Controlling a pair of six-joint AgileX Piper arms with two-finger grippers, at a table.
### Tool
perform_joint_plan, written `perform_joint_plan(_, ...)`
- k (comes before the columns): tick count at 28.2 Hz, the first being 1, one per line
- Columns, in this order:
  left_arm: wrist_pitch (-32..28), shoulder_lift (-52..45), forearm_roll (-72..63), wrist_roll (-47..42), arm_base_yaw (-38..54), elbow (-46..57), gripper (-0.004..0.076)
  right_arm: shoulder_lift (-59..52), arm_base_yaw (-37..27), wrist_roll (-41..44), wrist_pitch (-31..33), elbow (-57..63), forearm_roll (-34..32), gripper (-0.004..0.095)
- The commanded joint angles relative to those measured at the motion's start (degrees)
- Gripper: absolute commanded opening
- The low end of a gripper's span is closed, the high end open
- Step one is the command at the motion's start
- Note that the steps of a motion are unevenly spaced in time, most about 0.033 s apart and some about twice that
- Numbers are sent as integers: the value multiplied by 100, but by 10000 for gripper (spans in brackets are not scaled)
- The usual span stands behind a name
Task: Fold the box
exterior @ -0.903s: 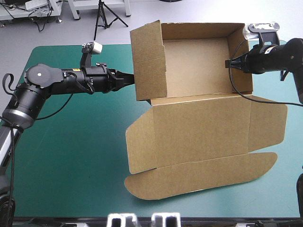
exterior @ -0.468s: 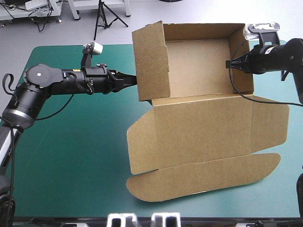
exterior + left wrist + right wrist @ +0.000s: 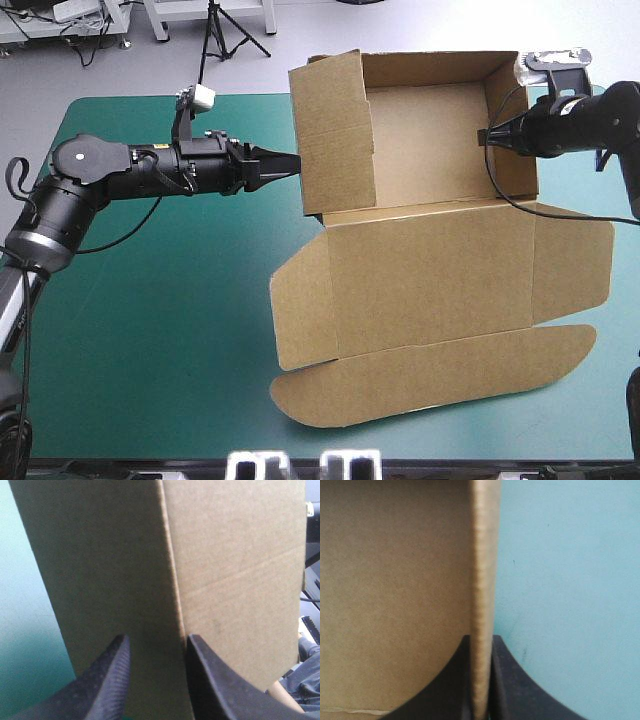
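Right claw (image 3: pixel 481 639) pinching box (image 3: pixel 395 580) wall, left claw (image 3: pixel 157 637) parted

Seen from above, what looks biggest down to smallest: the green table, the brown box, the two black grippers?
1. table
2. box
3. left gripper and right gripper: both small, too alike to rank.

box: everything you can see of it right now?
The box is a cut sheet of plain brown corrugated board, part-folded. At the table's far side it forms an open tray with back and side walls raised. The lid and its flaps extend out over the teal-green cover toward the near edge. The right gripper is shut on the right wall's edge. The left gripper, fingers slightly apart, has its tips at the left wall's creased outer face.
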Motion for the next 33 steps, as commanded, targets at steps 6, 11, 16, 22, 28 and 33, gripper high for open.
perform_joint_plan(6,-91,-236,-591,266,-31,-175,305,-223,249,66,-249,-158,-145,-3)
perform_joint_plan(11,-116,-174,-553,266,-31,-175,436,-223,597,272,-405,-158,-311,-3)
perform_joint_plan(16,-214,-109,-257,255,-31,-175,453,-223,677,365,-365,-158,-311,-3)
perform_joint_plan(22,-518,-47,195,-61,-31,-175,453,-223,677,459,-209,-158,-278,-3)
perform_joint_plan(28,-770,64,519,-358,-31,-175,443,-223,811,717,-182,-158,-366,-2)
perform_joint_plan(33,-967,259,498,-548,-31,-175,309,-223,1395,1136,-364,-158,-539,0)
